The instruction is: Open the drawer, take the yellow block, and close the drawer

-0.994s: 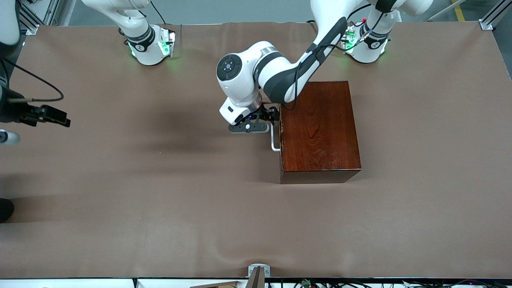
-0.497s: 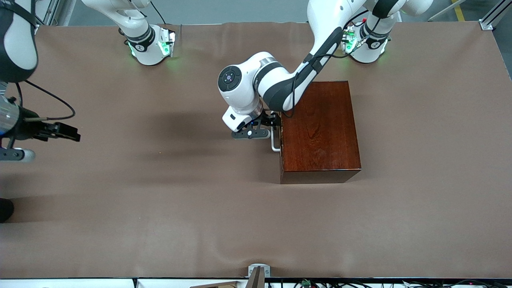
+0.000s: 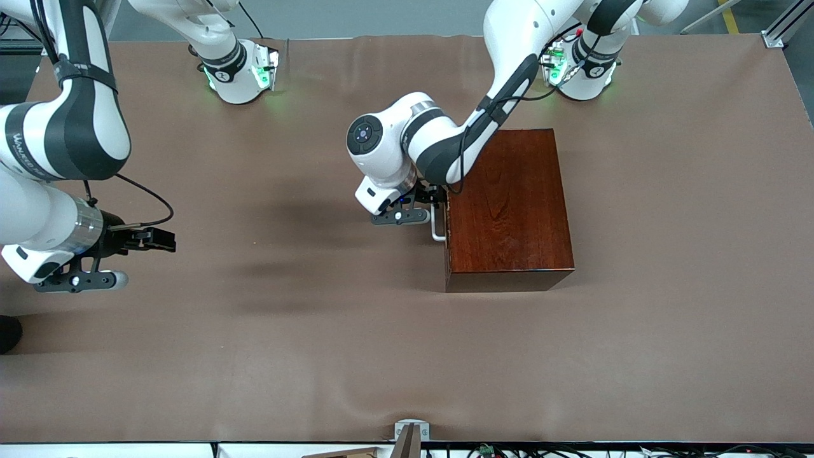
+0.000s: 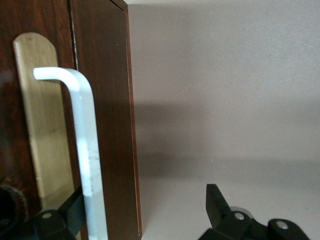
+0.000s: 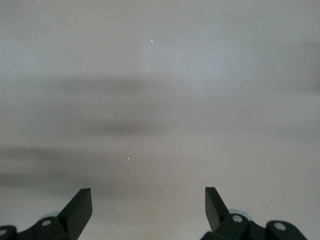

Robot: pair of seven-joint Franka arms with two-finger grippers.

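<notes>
The mahogany box (image 3: pixel 509 210) stands toward the left arm's end of the table, with the drawer shut in it. The drawer's dark front (image 4: pixel 112 125) and white bar handle (image 3: pixel 436 228) face the right arm's end. My left gripper (image 3: pixel 437 198) is open at the handle (image 4: pixel 87 145). The bar lies just inside one finger (image 4: pixel 62 217), and the other finger (image 4: pixel 215 205) is over bare table. My right gripper (image 3: pixel 159 240) is open and empty over bare table, well away from the box; its wrist view (image 5: pixel 148 205) shows only tabletop. The yellow block is hidden.
The brown table cover (image 3: pixel 318 318) lies bare around the box. A brass plate (image 4: pixel 42 125) sits under the handle on the drawer front. A small metal bracket (image 3: pixel 411 432) stands at the table edge nearest the front camera.
My right arm has swung in from its end of the table, toward the box and nearer the front camera. My left gripper has shifted slightly along the handle. The drawer stays shut.
</notes>
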